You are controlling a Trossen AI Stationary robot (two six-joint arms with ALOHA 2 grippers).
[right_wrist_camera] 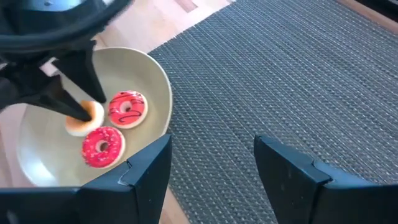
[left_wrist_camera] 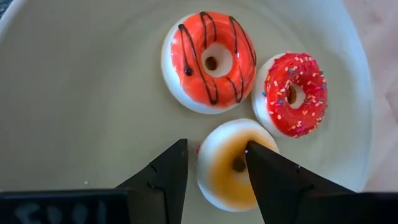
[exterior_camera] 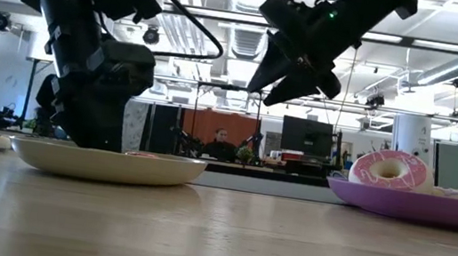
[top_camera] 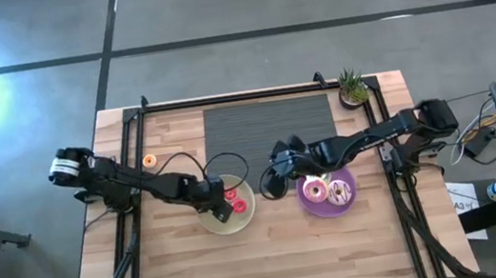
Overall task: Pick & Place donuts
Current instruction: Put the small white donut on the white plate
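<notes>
Three tiny donuts lie flat in the cream plate: an orange one with dark stripes, a red sprinkled one and a cream one with orange icing. My left gripper is open and low in that plate, its fingers on either side of the cream donut. The purple plate carries two larger pink donuts. A tiny orange donut sits on the table. My right gripper is open and empty, raised between the two plates. My left gripper comes from above, pointing down at the cream donut with orange icing. One finger overlaps the donut's side beside its hole, and a strip of plate shows between the other finger and the donut. I cannot tell whether either finger touches it.
A dark woven mat lies at the far middle of the table, seen close under my right gripper. A small potted plant stands at the far right corner. Bare wood stretches along the near side.
</notes>
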